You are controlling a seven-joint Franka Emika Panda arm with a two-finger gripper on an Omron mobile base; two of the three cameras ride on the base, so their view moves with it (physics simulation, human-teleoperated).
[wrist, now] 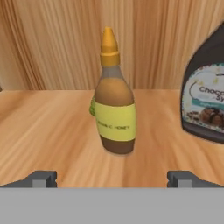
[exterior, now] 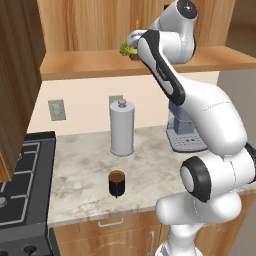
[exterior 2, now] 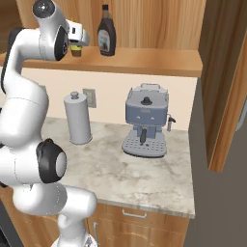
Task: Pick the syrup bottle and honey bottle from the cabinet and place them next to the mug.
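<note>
The arm reaches up from the base to the cabinet [exterior 2: 144, 60] shelf, its hand level and aimed at the panelled back. The gripper [wrist: 111, 178] sits just short of the honey bottle [wrist: 113, 98], which stands upright on the shelf board, centred between the two finger tips but not touching them. The syrup bottle [exterior 2: 106, 32] stands upright on the same shelf, near the honey bottle and to its right in the hand view.

Below the shelf, a pale marbled counter [exterior: 85, 170] runs along a cream wall. The mug [exterior: 117, 183] stands near the counter's front edge. Behind it is a grey canister [exterior: 122, 128]; a blue-grey coffee machine [exterior 2: 145, 120] stands further right, and a black stove [exterior: 20, 185] lies at the left.

The fingers [wrist: 43, 178] are spread wide and hold nothing.
</note>
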